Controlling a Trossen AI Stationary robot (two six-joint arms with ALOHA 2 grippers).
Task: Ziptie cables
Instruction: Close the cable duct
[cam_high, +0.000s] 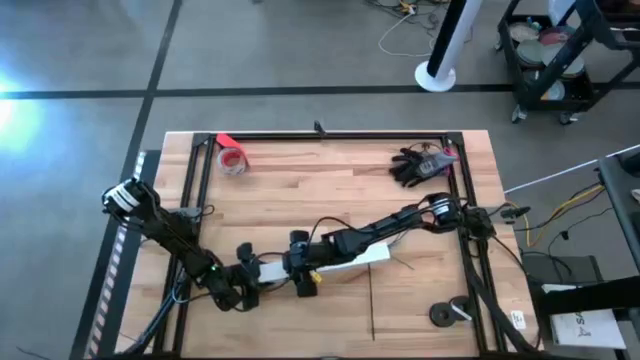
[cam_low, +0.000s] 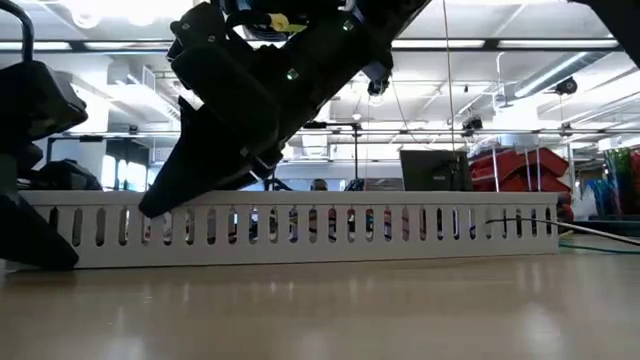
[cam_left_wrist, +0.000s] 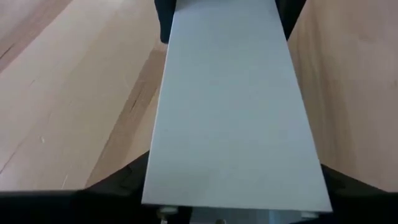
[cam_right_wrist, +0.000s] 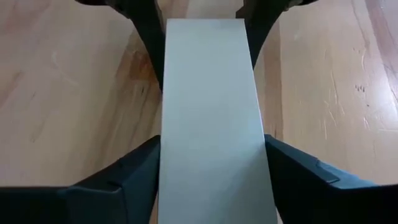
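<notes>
A long white slotted strip (cam_low: 330, 235) lies flat on the wooden table, near its front. My left gripper (cam_high: 247, 277) is at the strip's left end, and my right gripper (cam_high: 300, 272) reaches across from the right and straddles it a little farther along. Each is shut on the strip. In the low view the right gripper (cam_low: 175, 195) slants down onto it. A thin dark cable (cam_low: 515, 222) shows through the slots at the strip's right end and trails off to the right. A thin green cable shows at the right too. My left gripper holds the white strip's left end (cam_left_wrist: 230, 186) between its two fingers, one on each long side. The fingers lie along the strip, coming from the table's left, and the strip mostly hides them. The strip rests on the table. My right gripper pinches the white strip's two long sides (cam_right_wrist: 214, 162) between its fingers (cam_right_wrist: 140, 171). It comes slanting down from the table's right, and the fingers point along the strip toward the left gripper. The strip lies flat on the table.
A red tape roll (cam_high: 232, 160) lies at the far left, and a black glove-like heap (cam_high: 420, 165) at the far right. A round black object (cam_high: 445, 315) sits near the front right. A thin dark line (cam_high: 372, 300) lies on the wood. Black frame rails (cam_high: 320, 136) border the table.
</notes>
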